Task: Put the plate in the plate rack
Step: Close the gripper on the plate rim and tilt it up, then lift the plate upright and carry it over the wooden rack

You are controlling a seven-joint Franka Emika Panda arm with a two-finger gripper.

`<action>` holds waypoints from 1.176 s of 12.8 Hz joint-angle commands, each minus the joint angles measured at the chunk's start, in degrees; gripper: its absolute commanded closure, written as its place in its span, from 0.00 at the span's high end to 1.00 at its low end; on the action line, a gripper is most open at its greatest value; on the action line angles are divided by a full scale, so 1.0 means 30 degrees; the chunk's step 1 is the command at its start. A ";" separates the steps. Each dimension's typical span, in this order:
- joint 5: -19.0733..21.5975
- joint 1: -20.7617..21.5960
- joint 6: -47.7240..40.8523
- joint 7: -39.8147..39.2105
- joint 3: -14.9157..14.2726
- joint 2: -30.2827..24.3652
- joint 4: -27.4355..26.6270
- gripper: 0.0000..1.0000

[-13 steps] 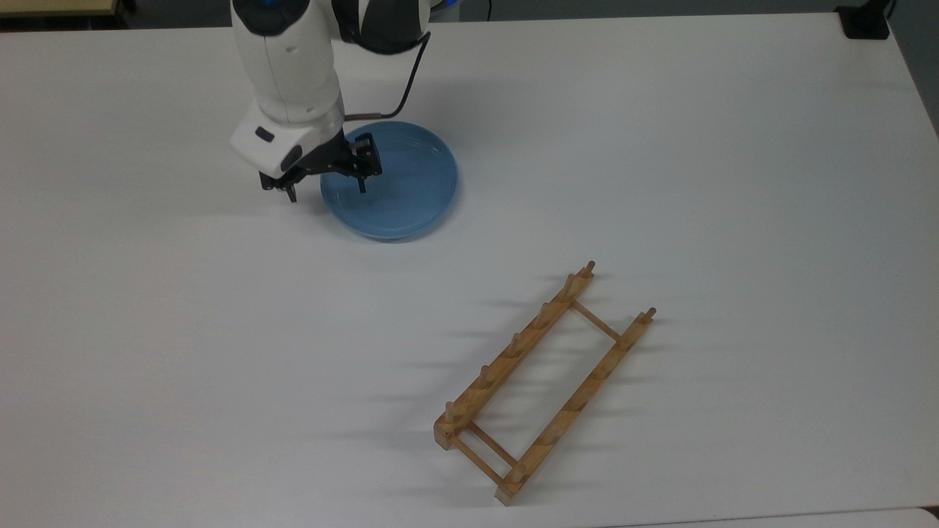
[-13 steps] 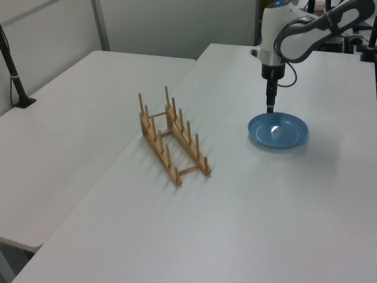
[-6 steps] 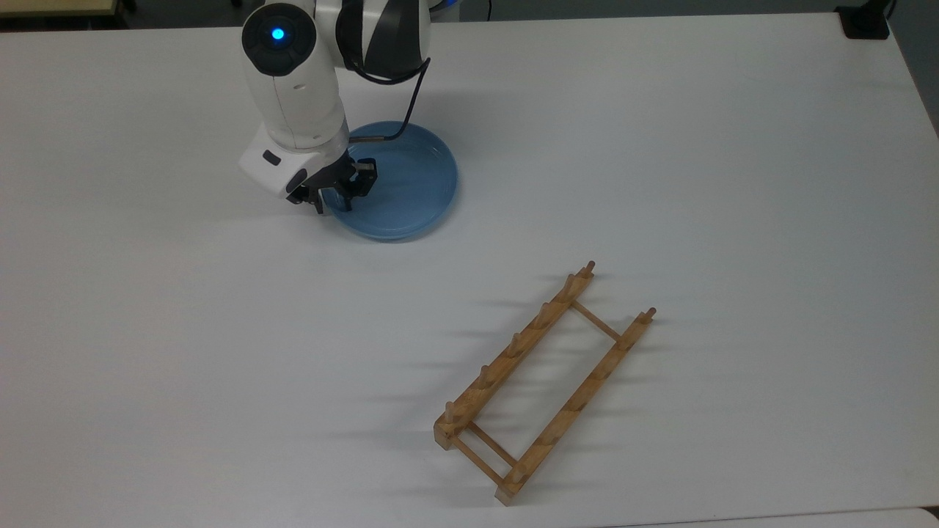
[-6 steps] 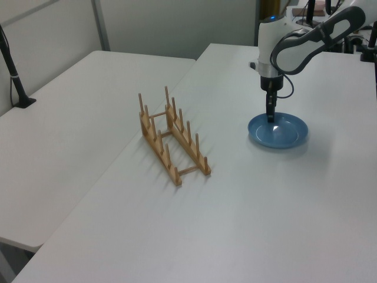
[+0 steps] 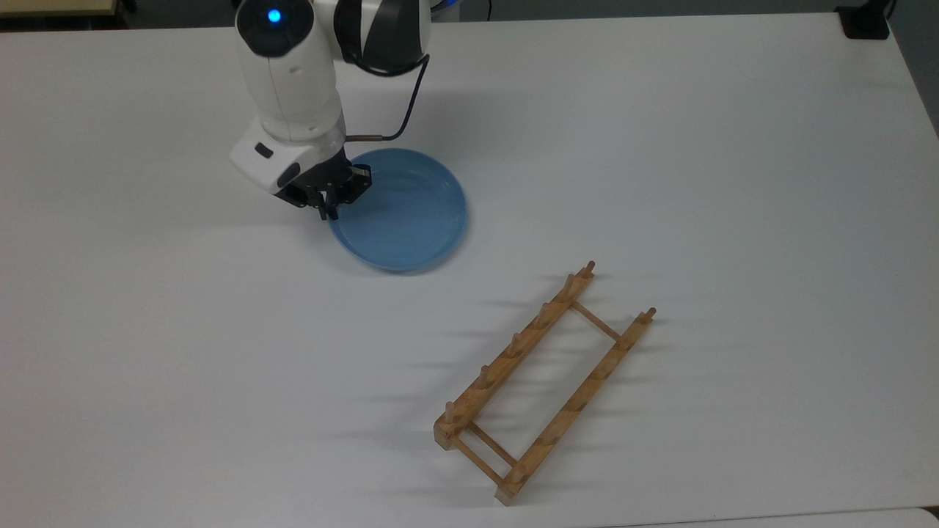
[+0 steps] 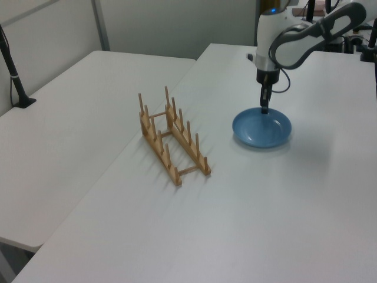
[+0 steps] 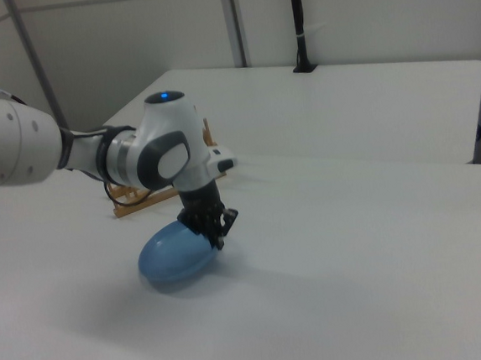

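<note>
White table (image 5: 660, 147), jaws clamped on plate (image 5: 407, 216) rim (rack (image 5: 543, 381) well apart)

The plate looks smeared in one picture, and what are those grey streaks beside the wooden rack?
In the right view the plate is motion-blurred, soft-edged under the gripper. In the top view the plate is sharper, and the streaks are the plate rack pegs' soft shadows stretching toward the top view's left across the table. In the left view the rack's shadows are faint.

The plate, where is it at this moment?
In the top view the plate is left of centre, its left rim pinched by the gripper; the plate rack stands apart toward the lower right.
</note>
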 commanded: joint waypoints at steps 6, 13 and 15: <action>-0.0608 0.0391 -0.1464 0.0493 0.1418 -0.4058 0.4299 0.00; -1.3999 0.0392 0.0382 1.0840 0.6128 -0.3827 0.4539 0.00; -1.7352 0.0479 0.0382 1.3577 0.7187 -0.3241 0.4538 0.00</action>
